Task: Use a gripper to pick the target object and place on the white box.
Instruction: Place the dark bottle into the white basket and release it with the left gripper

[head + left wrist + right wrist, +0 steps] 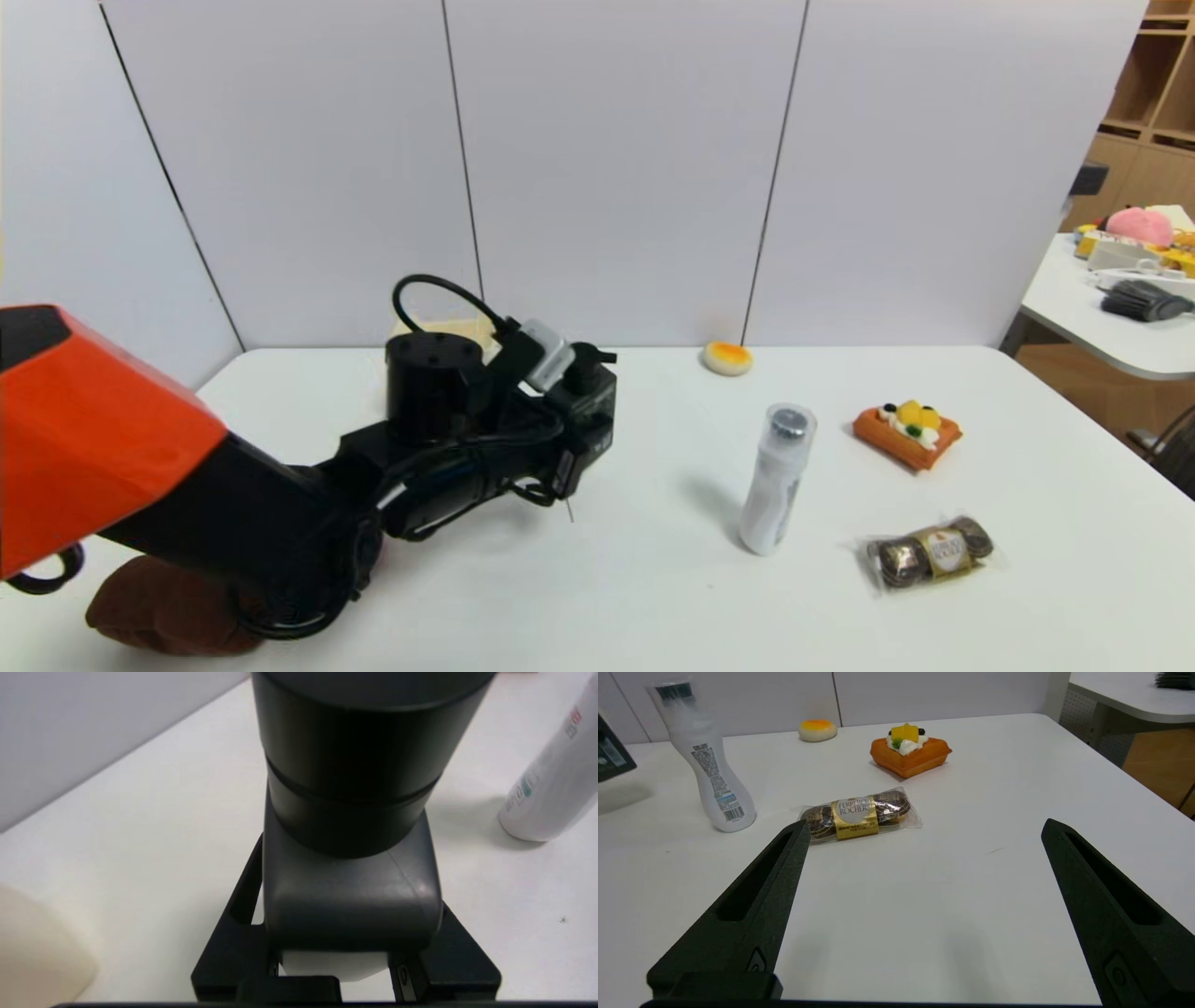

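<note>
Held above the table (653, 597) left of the white bottle (777, 481), a dark pump bottle (350, 896) sits clamped in the left gripper (350, 933); rigid, probably smooth, it likely calls for a body hold, clear of the pump. The right gripper (927, 826) waits wide at near right.

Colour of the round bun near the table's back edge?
Bun: off-white with an orange-yellow top; clearest in the right wrist view.
</note>
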